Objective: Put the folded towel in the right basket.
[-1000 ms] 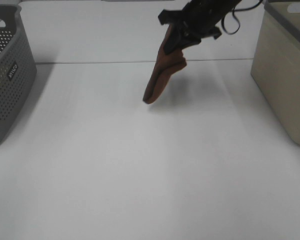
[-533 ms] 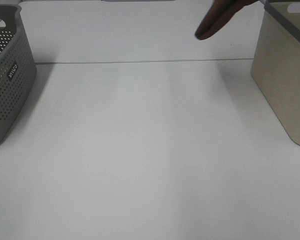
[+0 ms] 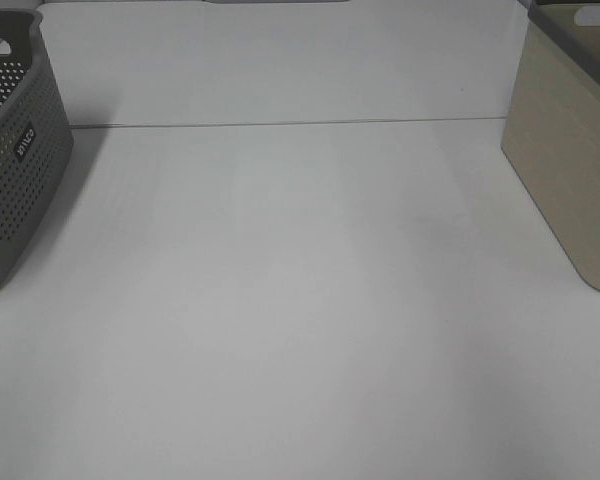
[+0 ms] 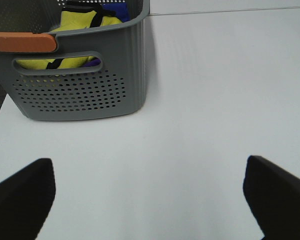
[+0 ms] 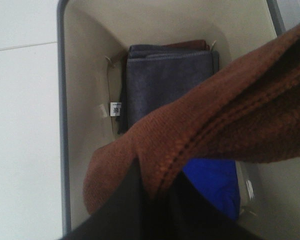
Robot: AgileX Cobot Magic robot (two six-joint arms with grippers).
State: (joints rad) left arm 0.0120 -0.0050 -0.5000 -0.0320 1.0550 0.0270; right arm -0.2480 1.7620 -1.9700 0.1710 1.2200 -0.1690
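Observation:
The folded brown towel [image 5: 220,120] hangs from my right gripper [image 5: 155,197], which is shut on it, directly above the open beige right basket [image 5: 62,100]. Inside that basket lie a folded grey towel [image 5: 165,80] and a blue cloth [image 5: 212,182]. In the exterior high view the right basket [image 3: 570,160] stands at the right edge; the towel and both grippers are out of that view. My left gripper [image 4: 150,200] is open and empty above the white table, its two dark fingers [image 4: 20,197] wide apart.
A grey perforated basket [image 3: 15,150] stands at the table's left edge; the left wrist view shows it [image 4: 80,90] holding yellow and blue items. The white table [image 3: 300,300] has a seam line across the back.
My right gripper has carried the brown towel up and to the right, out of the exterior high view, to above the right basket. The left arm has not visibly moved.

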